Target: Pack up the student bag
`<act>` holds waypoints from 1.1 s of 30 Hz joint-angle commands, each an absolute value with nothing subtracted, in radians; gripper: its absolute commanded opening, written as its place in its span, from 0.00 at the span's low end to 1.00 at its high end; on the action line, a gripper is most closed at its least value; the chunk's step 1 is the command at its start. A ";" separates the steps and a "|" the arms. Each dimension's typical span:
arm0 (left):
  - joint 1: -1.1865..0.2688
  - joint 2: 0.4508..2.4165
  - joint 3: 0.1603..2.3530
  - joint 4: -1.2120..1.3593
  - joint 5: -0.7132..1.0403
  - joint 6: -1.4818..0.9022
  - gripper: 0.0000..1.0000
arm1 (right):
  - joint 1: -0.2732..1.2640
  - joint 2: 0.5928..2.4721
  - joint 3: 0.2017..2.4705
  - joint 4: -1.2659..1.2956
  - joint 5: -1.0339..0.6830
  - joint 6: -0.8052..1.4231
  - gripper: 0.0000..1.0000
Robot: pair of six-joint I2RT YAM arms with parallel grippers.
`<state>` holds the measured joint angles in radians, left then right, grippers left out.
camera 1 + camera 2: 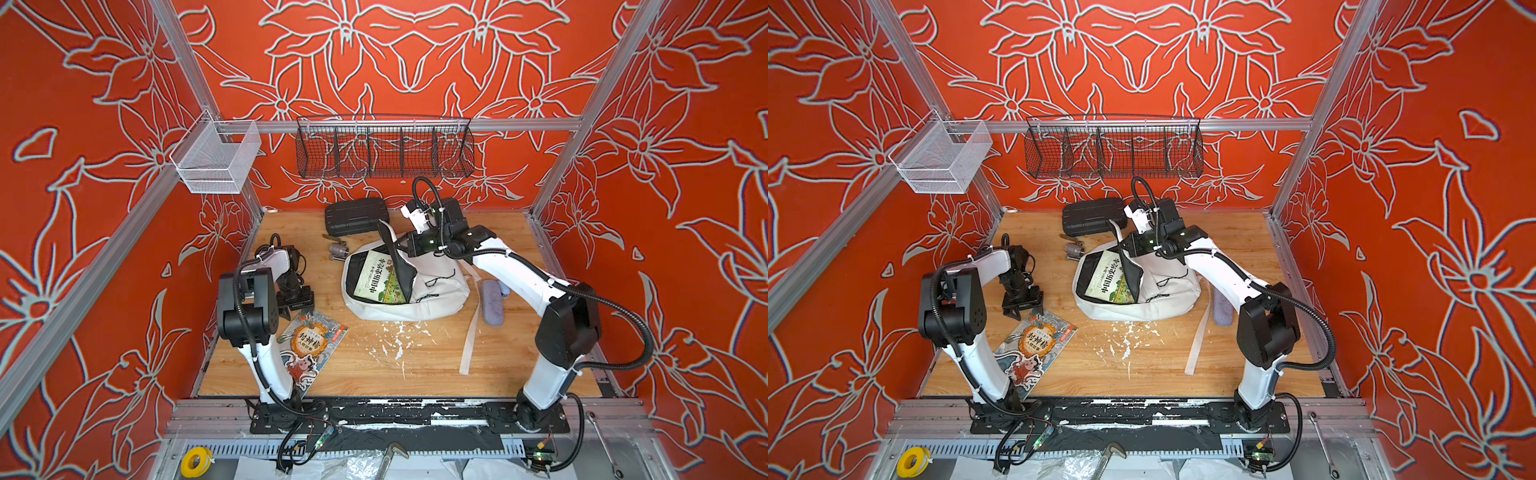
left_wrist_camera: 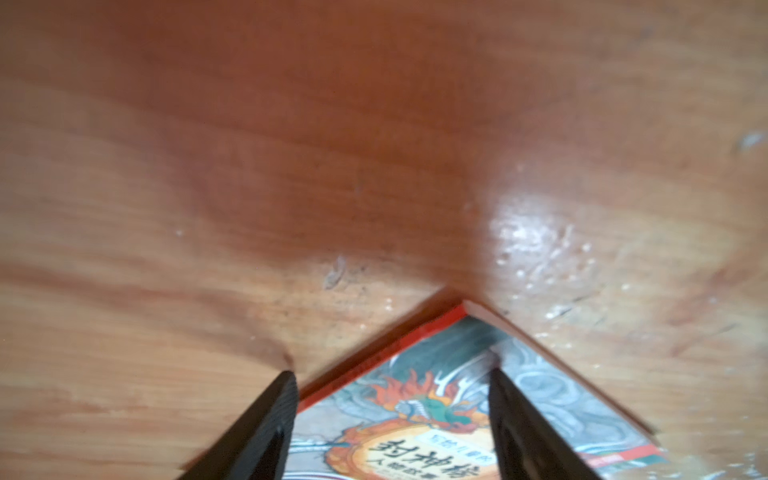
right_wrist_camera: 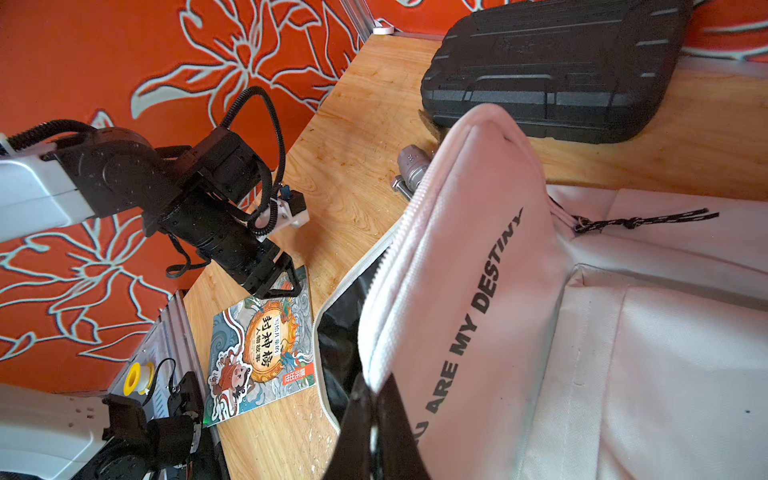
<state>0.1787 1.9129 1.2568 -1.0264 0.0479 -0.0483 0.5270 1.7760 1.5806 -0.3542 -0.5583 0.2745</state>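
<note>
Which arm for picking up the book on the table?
Left. The left gripper is over the book's corner, jaws apart. The right gripper is shut on the bag, holding its flap up.

The backpack (image 1: 440,307) looks like matt white woven cloth, with a slick, shiny black lining (image 3: 338,332). The table (image 1: 415,374) is varnished wood with a slight sheen, flecked with rough white spatter. The near-left book (image 1: 309,345) has a glossy paper cover. The far case (image 1: 355,216) is ribbed matt black plastic. The basket (image 1: 384,151) above it is black metal wire.
</note>
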 commanded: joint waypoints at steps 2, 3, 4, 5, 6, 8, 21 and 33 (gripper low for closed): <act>0.173 2.001 1.242 -1.016 0.070 -0.059 0.44 | 0.532 1.744 1.572 -0.332 -0.548 0.277 0.05; 0.173 2.005 1.245 -1.013 0.079 -0.063 0.41 | 0.532 1.744 1.573 -0.334 -0.547 0.276 0.05; 0.173 2.008 1.248 -1.011 0.092 -0.067 0.39 | 0.532 1.744 1.572 -0.336 -0.546 0.275 0.05; 0.173 2.012 1.253 -1.010 0.099 -0.070 0.36 | 0.532 1.743 1.571 -0.337 -0.545 0.276 0.05; 0.173 2.015 1.258 -1.010 0.101 -0.075 0.35 | 0.532 1.743 1.571 -0.338 -0.543 0.273 0.05; 0.173 2.022 1.274 -1.014 0.116 -0.083 0.28 | 0.532 1.743 1.571 -0.341 -0.541 0.272 0.05; 0.195 1.985 1.201 -0.932 0.351 -0.268 0.13 | 0.531 1.732 1.574 -0.355 -0.529 0.256 0.05; 0.182 1.769 1.087 -0.886 0.401 -0.313 0.58 | 0.450 1.749 1.663 -0.416 -0.465 0.186 0.04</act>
